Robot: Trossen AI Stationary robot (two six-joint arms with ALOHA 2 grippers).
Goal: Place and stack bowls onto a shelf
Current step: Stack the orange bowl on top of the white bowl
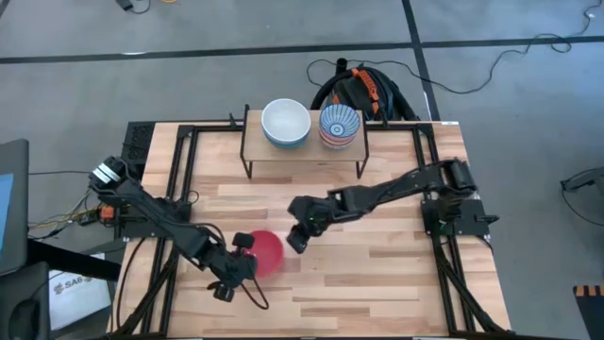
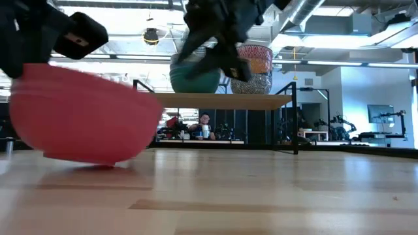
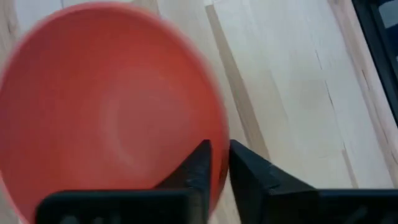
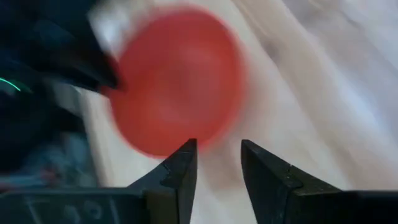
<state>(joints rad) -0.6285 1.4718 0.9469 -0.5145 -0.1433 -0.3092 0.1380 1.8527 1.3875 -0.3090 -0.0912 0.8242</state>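
Observation:
A red bowl point(image 1: 268, 251) sits on the tabletop near its front left and fills the left of the low view point(image 2: 78, 117), tilted. My left gripper point(image 1: 246, 247) is at its left rim, shut on it point(image 3: 221, 167). My right gripper point(image 1: 295, 240) hovers open just right of the bowl, which lies ahead of its fingers point(image 4: 217, 163) untouched. The shelf point(image 1: 304, 151) stands at the far edge. On it stand side by side a bowl with a white inside point(image 1: 285, 123) and a blue-white striped bowl point(image 1: 339, 126). My left gripper pinches the red bowl's rim point(image 3: 219, 146) on the bowl's left side, one finger point(image 3: 198, 167) inside the bowl and one point(image 3: 249, 174) outside. The fingers come slanting down from the table's left. The bowl is tilted; whether its underside point(image 2: 98, 158) touches the table, I cannot tell.
Black frame rails point(image 1: 185, 170) run along both sides of the tabletop. The shelf's thin black legs point(image 2: 295, 124) stand on the far part of the table. A backpack point(image 1: 363, 90) lies on the floor behind. Bare wood point(image 1: 377, 274) lies at the front right.

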